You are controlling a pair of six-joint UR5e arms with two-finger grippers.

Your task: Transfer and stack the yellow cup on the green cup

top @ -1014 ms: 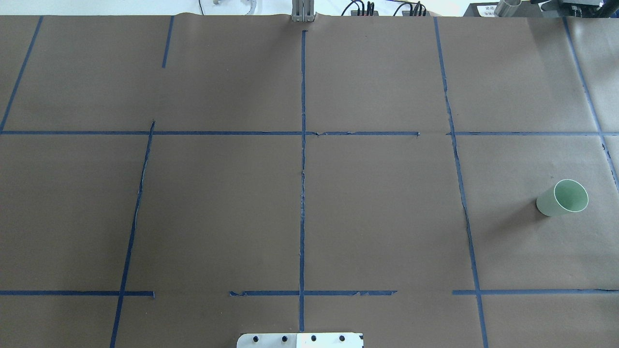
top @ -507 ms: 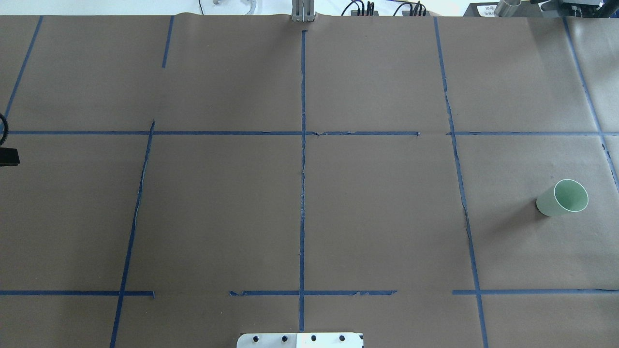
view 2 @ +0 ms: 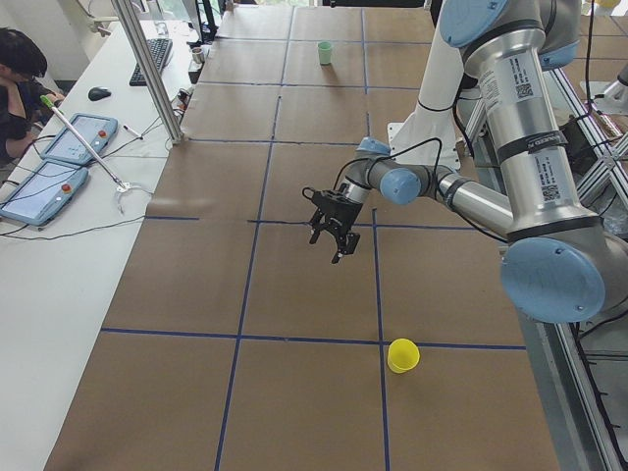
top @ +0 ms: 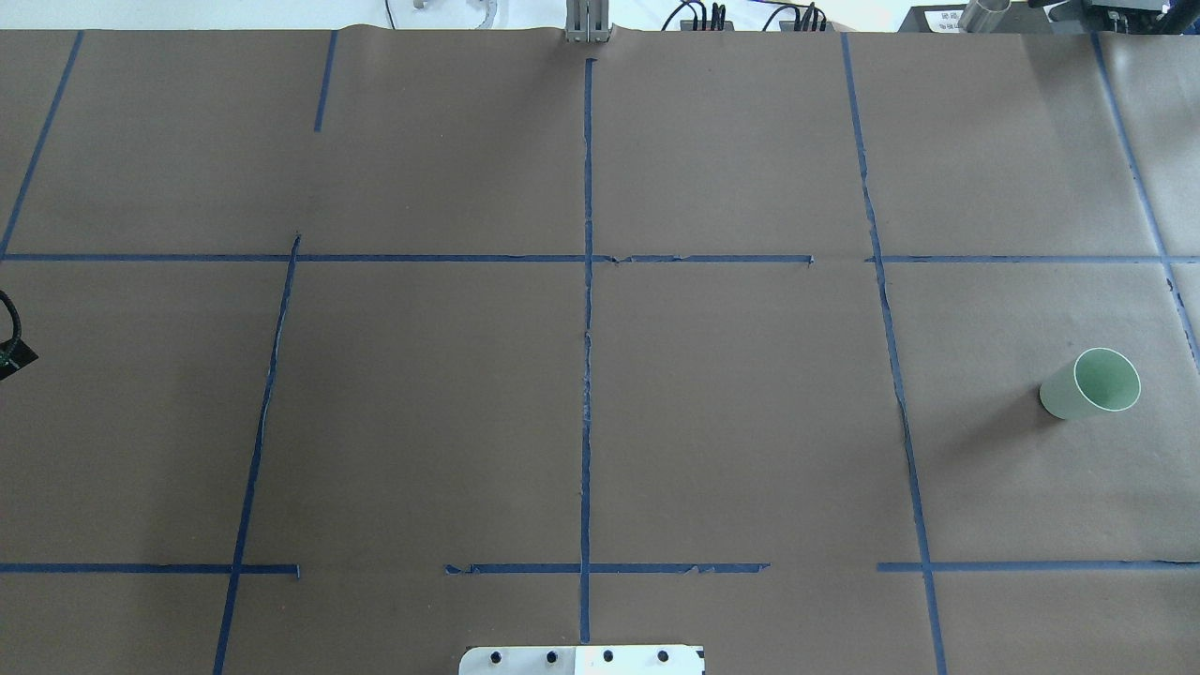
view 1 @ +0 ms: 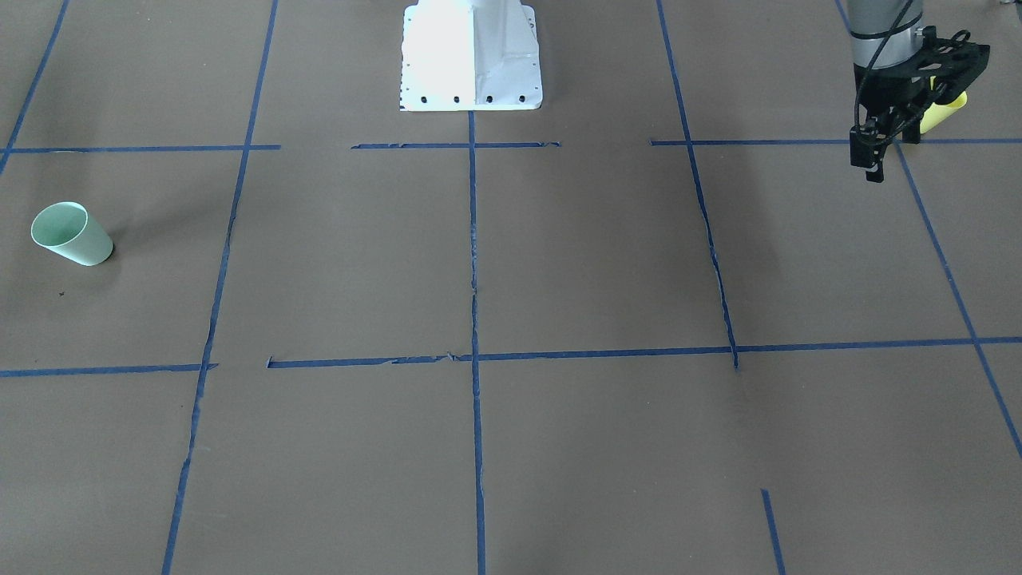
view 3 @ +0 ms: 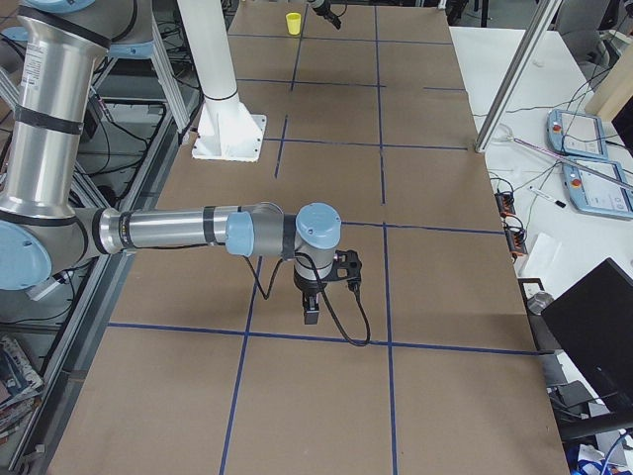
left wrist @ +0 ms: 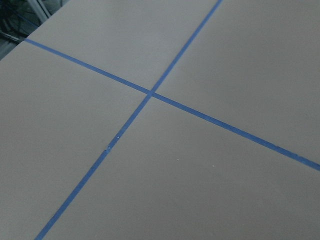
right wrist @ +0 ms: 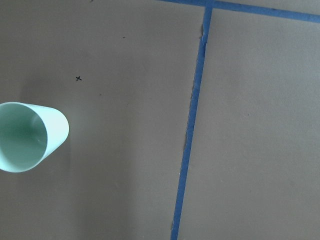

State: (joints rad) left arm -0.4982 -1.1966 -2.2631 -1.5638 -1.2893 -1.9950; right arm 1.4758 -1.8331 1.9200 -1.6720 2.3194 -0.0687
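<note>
The yellow cup (view 2: 402, 355) stands upright on the brown table at the robot's left end. It also shows in the front-facing view (view 1: 948, 110), partly hidden behind my left gripper (view 1: 918, 120). That gripper (view 2: 329, 231) hangs above the table, apart from the cup, and looks open and empty. The green cup (top: 1092, 382) stands upright at the table's right end, and it shows at the left edge of the right wrist view (right wrist: 27, 136). My right gripper (view 3: 310, 312) hovers over that end; it is open.
Blue tape lines (top: 587, 309) divide the brown paper cover into a grid. The white robot base (view 1: 471, 56) stands at the table's near middle. An operator's side table with tablets (view 2: 59, 157) and a metal post (view 2: 147, 69) runs along the far edge.
A black part of my left gripper came in at the left edge of the overhead view and has moved down it, toward the robot. The green cup has not moved.
</note>
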